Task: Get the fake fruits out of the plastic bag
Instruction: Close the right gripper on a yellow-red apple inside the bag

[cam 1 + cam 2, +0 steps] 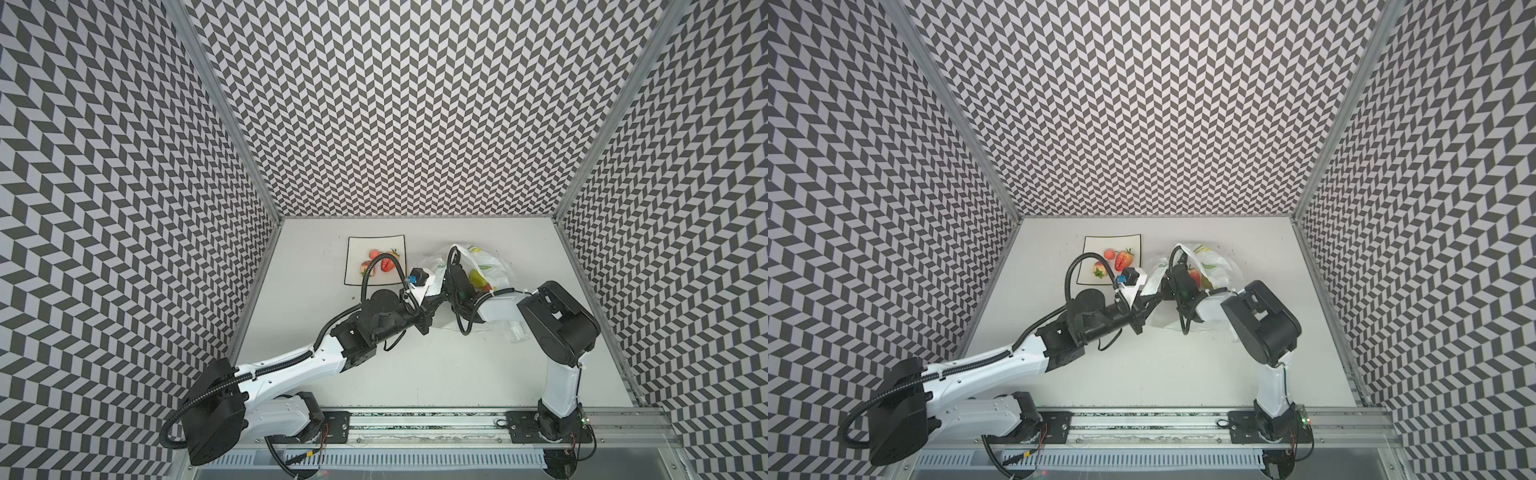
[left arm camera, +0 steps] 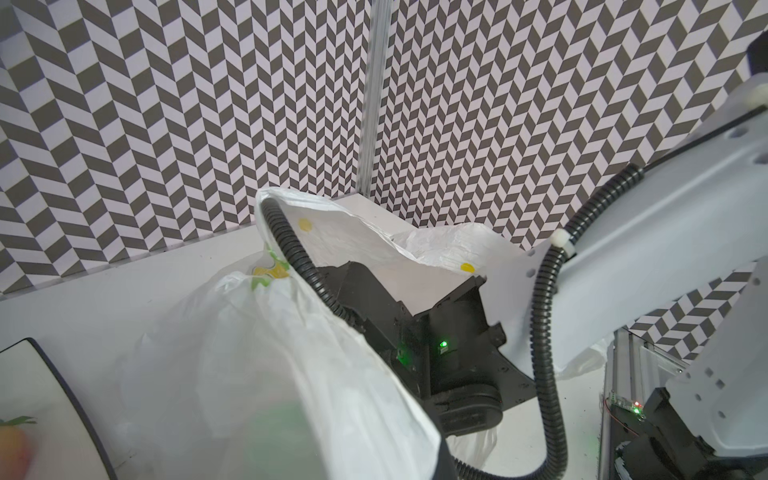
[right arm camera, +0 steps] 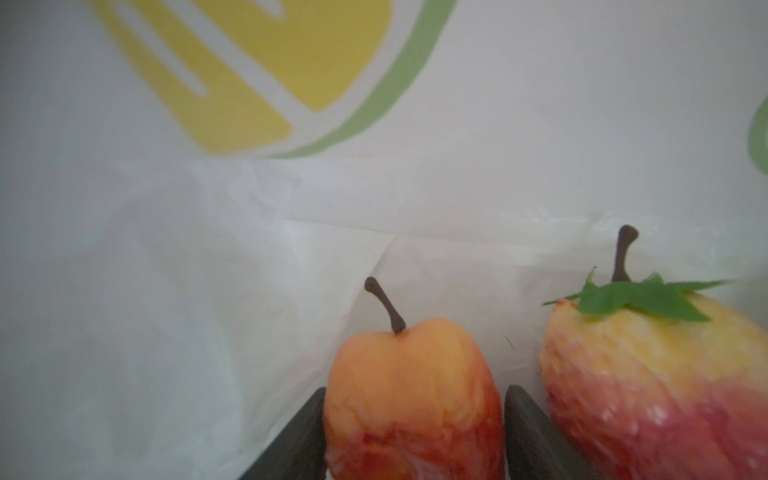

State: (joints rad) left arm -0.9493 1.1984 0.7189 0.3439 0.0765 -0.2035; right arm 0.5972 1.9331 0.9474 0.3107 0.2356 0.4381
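With left gripper (image 1: 433, 292) jaws pinching the plastic bag (image 2: 249, 353) rim up, lift the apple (image 3: 411, 365) clamped in right gripper (image 3: 415, 397) jaws straight out, clear of the strawberry (image 3: 665, 374).

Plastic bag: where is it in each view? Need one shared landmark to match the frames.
Top view: plastic bag at the back of the table, right of the square plate.
Top view: same spot, right of the plate.
Left wrist: fills the lower middle of the picture.
Right wrist: seen from inside, it fills the background behind two fake fruits.
Landmark: the bag's yellow-green print.
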